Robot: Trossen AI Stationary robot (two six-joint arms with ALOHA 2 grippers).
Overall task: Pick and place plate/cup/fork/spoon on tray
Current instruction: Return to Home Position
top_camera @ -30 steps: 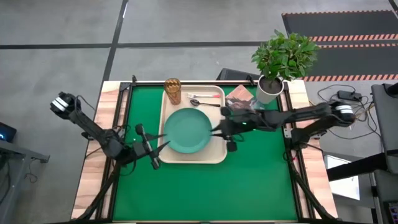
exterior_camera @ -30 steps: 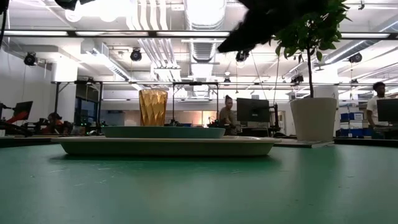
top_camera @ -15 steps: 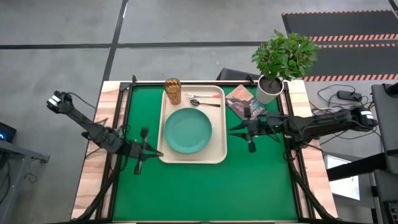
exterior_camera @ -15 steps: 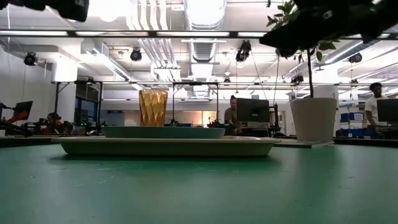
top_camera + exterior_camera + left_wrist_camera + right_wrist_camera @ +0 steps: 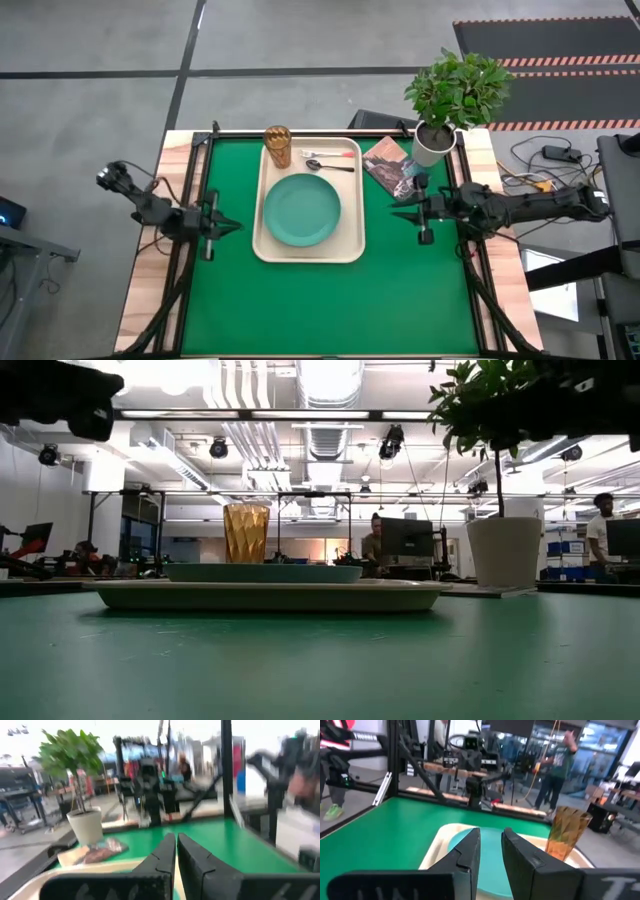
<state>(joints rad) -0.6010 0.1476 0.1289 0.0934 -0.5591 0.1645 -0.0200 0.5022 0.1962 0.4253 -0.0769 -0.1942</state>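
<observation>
Tray [image 5: 346, 238] carrying the plate [image 5: 302, 208] at its centre, the cup [image 5: 278, 146] in its far-left corner, and the fork [image 5: 318, 155] and spoon [image 5: 332, 167] beside the cup. Left gripper [image 5: 232, 226], just left of the tray: fingers nearly touching, empty. Right gripper [image 5: 397, 212], right of the tray: fingers narrowly parted, empty.

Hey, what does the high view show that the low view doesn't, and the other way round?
Only the high view shows the fork and the spoon lying on the tray beyond the plate, the booklet by the plant pot, and the left gripper and right gripper off the tray on either side. Only the low view shows the room behind: people, a monitor, ceiling lights. Both show the cup, plate, tray and plant pot.
</observation>
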